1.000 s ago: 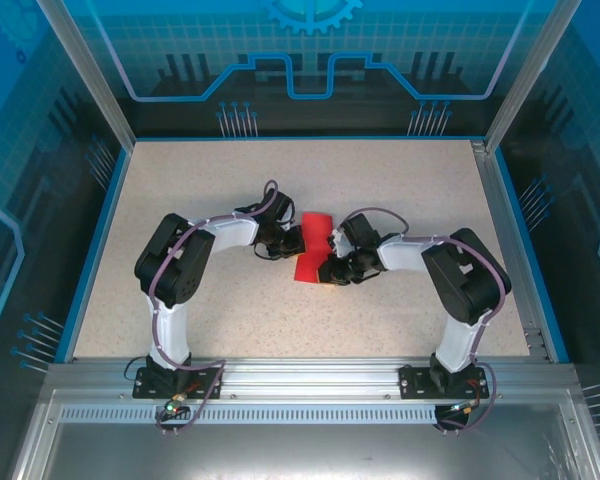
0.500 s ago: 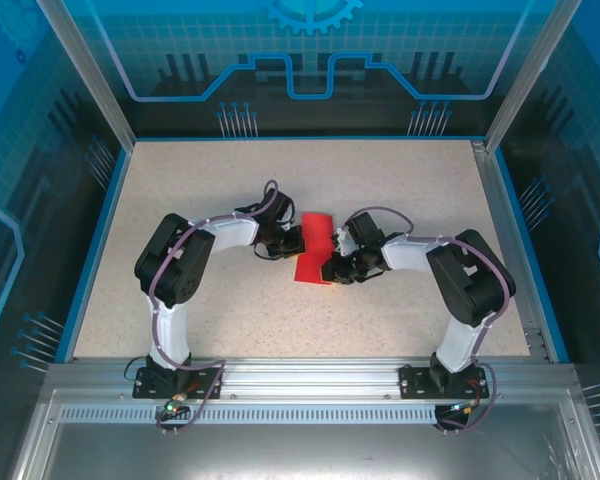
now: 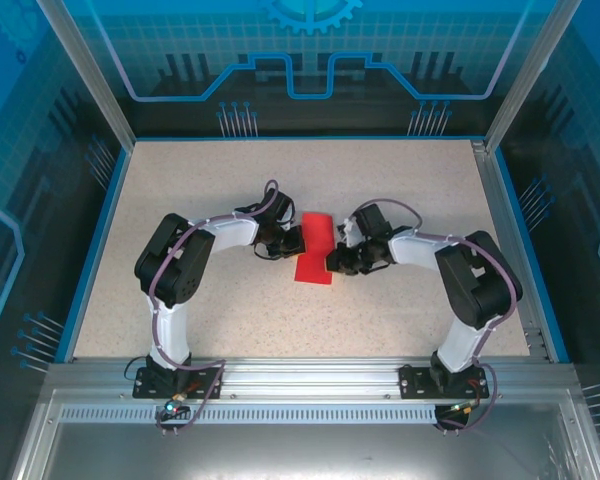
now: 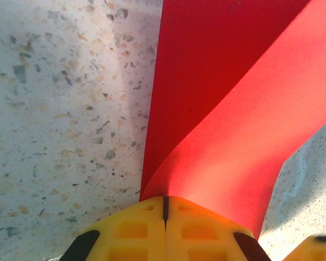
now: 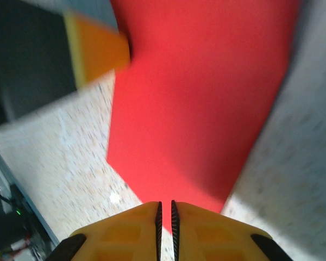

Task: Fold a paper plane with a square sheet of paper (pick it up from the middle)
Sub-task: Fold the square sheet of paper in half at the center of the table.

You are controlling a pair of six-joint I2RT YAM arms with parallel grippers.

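red paper [image 4: 217,98] cut off at the top (both wrist views), left claw [image 5: 95,48] blurred in right wrist view

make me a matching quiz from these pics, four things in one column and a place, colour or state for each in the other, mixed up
Things:
1. left hand
2. right hand
3. square sheet of paper
4. table

Descriptions:
a. speckled beige
b. jaws slightly open at the sheet's right edge
c. bright red, partly folded over
d. shut on the sheet's left edge

Pairs: 1-d, 2-b, 3-c, 4-a
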